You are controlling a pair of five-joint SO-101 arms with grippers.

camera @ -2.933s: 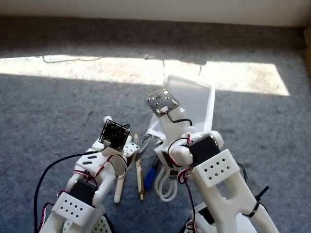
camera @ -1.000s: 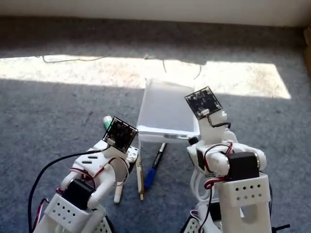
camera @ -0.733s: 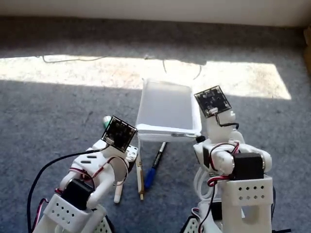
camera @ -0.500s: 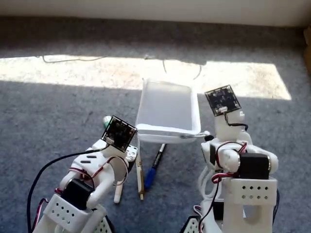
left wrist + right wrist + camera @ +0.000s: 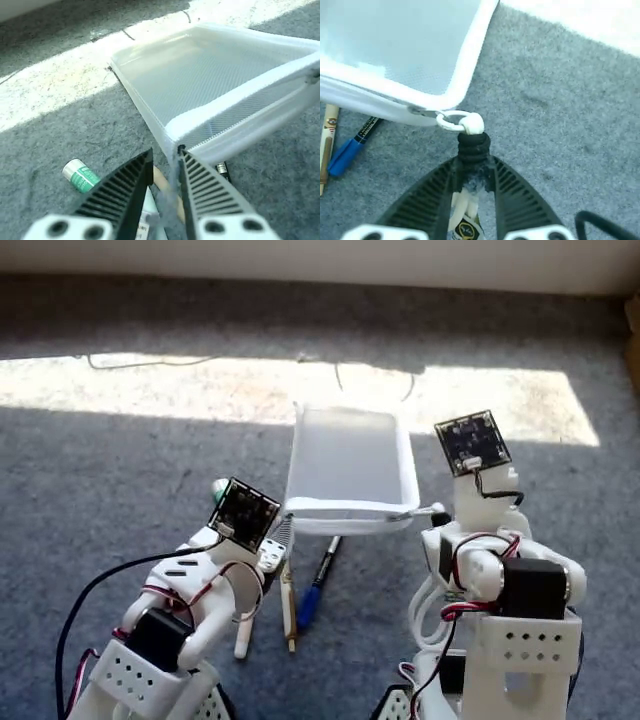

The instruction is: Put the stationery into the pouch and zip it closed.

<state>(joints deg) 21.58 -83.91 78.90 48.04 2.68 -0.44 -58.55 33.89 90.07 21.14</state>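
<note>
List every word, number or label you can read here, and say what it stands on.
Green and white tube: printed label, too blurred to read.
Blue-capped pen: white lettering on the black barrel, too small to read.
Tan stick: dark marks, not legible.
No text here can be read.

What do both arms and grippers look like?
Both the left arm and right arm are white plastic with perforated housings, black servos, red, white and black wires, and a square black camera board at the wrist. The left gripper and right gripper are black and ridged, on white bases.
</note>
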